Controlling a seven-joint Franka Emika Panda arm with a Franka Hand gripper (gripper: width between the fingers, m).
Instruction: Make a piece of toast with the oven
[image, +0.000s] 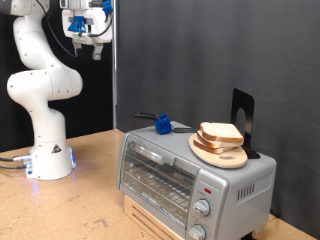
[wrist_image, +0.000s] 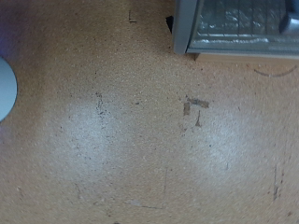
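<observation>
**Arm raised high, bread resting on top of the closed oven**

In the exterior view, the white robot arm (image: 42, 95) stands at the left on a wooden table (image: 85, 205), its base lit with a small blue glow. The arm rises to the top of the picture, where the gripper (image: 84, 40) hangs high above the table, well apart from everything else. Its fingers are small and partly lost against the dark backdrop, but the jaws are wide apart; nothing shows between them.

Further right, a blue object (image: 161, 124) with a dark handle lies on the oven's top near its back edge. The oven (image: 190, 180) sits at the lower right, glass door closed, wire rack visible behind it, 2 round knobs and a red mark on its front right panel. On its top rests a round wooden plate (image: 222, 154), and slices of bread lie stacked on that plate, pale with a brown crust. Just behind stands a black bracket (image: 244, 112).

The wrist view shows bare tabletop with a corner of the oven (wrist_image: 238, 28) at one edge; the fingers do not show.
</observation>
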